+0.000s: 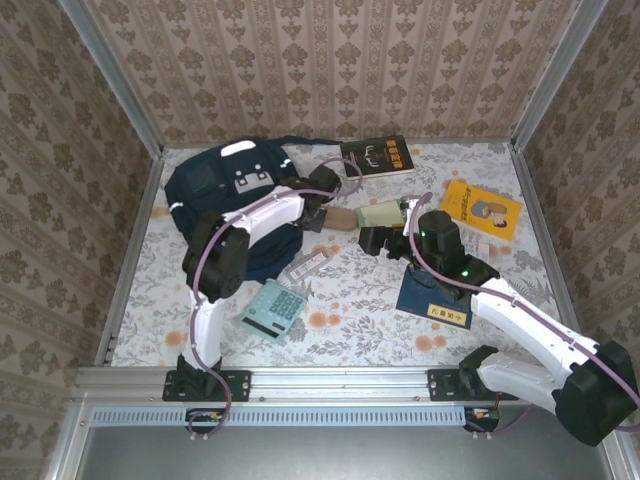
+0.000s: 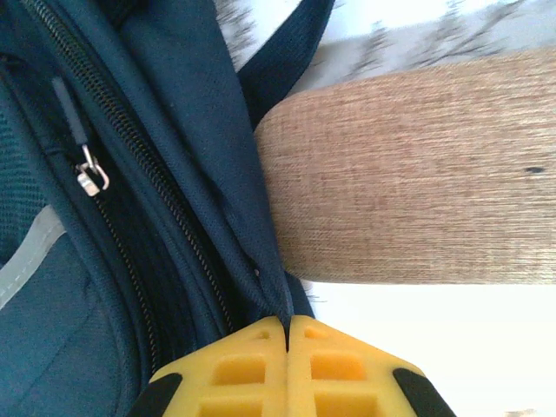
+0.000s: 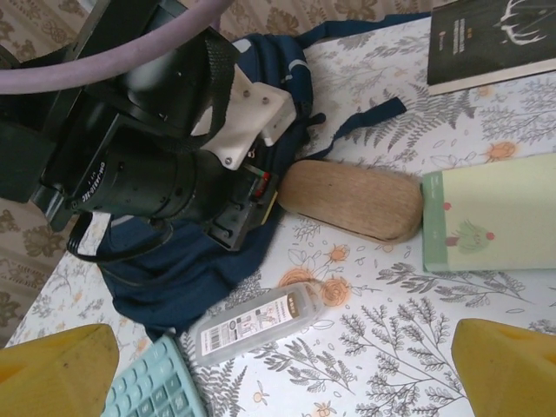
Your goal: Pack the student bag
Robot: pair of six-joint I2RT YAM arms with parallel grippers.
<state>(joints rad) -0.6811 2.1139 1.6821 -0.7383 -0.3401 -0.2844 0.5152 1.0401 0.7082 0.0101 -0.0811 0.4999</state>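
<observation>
I'm clenching the left hand (image 2: 287, 334) on the rim of the student bag (image 2: 174, 174) to hold it open, while the released right hand (image 3: 282, 360) is hovering by the brown case (image 3: 352, 200).

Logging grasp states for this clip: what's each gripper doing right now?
Left gripper: shut on a fold of the student bag fabric.
Right gripper: open, holding nothing.

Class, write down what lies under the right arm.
A dark blue booklet with a yellow label lies there; the right arm covers its far edge, so that part cannot be seen.
</observation>
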